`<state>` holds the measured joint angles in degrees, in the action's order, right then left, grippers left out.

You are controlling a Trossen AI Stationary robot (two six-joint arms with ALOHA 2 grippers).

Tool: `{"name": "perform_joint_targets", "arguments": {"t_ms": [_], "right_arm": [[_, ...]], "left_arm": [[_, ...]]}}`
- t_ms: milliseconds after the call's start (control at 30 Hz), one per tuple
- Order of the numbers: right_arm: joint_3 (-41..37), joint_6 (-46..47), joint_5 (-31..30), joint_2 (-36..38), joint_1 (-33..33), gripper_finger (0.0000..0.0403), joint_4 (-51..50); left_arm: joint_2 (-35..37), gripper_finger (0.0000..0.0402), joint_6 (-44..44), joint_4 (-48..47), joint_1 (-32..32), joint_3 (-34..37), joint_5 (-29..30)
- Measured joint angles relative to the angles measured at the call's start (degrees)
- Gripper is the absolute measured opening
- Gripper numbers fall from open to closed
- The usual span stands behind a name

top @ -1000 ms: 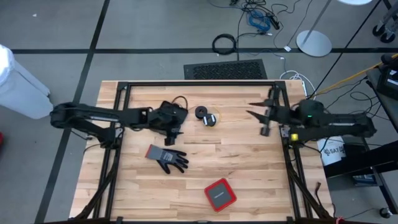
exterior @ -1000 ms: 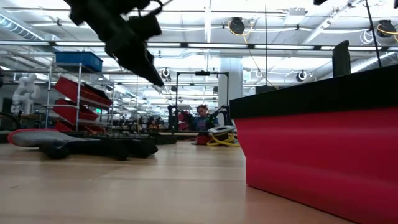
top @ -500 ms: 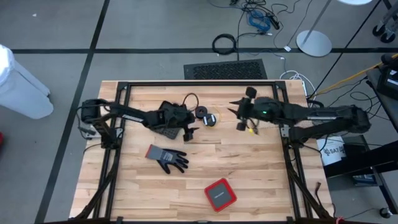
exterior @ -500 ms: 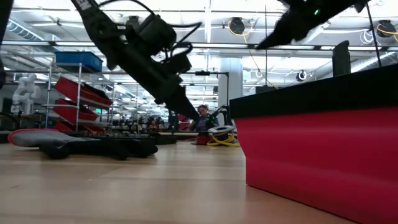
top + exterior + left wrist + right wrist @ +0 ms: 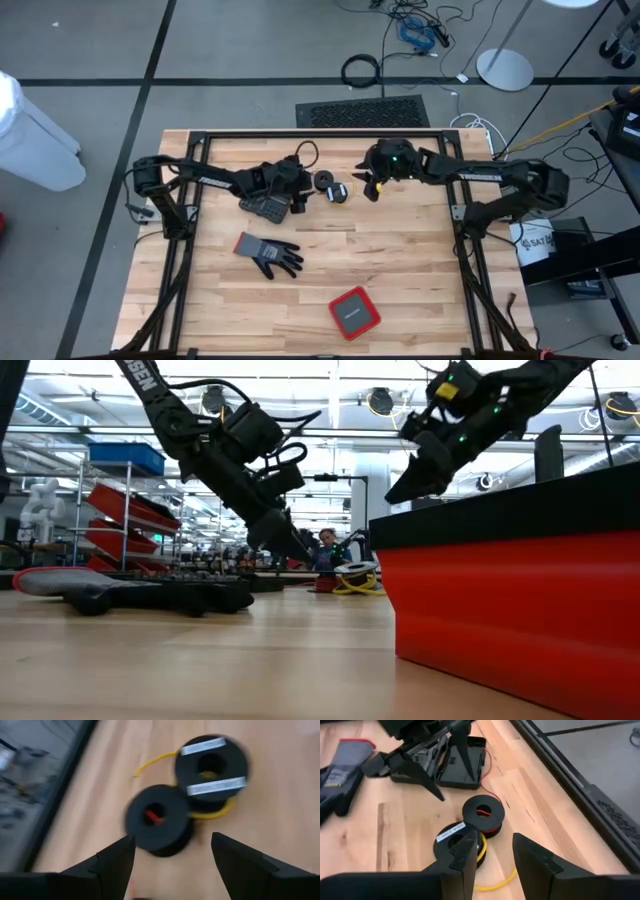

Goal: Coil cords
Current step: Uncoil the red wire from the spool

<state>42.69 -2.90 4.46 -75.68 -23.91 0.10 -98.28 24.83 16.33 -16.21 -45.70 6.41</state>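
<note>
Wooden tabletop [image 5: 400, 270] carries my two black spools [image 5: 333, 186] of red and yellow cords, flanked by my left claw [image 5: 300, 196] and right claw [image 5: 372, 187], both open, empty.

Bare desk [image 5: 400, 270] lies right of the red box in the high view. At upper centre, the two cord spools [image 5: 333, 186] sit hemmed between the left tool [image 5: 298, 200] and right tool [image 5: 371, 186]; grey glove [image 5: 270, 254] and red box [image 5: 353, 312] block lower centre.

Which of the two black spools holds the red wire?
The spool with red wire, which bears no label; the yellow-wire spool beside it carries silver label strips.
</note>
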Motion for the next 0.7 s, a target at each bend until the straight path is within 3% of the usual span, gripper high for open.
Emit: {"name": "perform_joint_targets", "arguments": {"t_ms": [267, 433, 700], "right_arm": [[-0.01, 2.44, 4.57, -5.43, -2.07, 0.0114, 8.78], [0.00, 5.03, 6.69, -7.95, -2.70, 0.0114, 13.70], [-0.01, 6.55, 7.94, -10.17, -2.68, 0.0114, 15.45]], "left_arm": [[0.00, 0.0268, 10.96, -1.17, 0.46, -1.88, -1.91], [-3.51, 0.0237, 14.56, -4.39, 0.55, -4.24, -3.15], [-11.55, 0.0195, 16.07, -4.61, 1.66, -10.74, 7.55]]}}
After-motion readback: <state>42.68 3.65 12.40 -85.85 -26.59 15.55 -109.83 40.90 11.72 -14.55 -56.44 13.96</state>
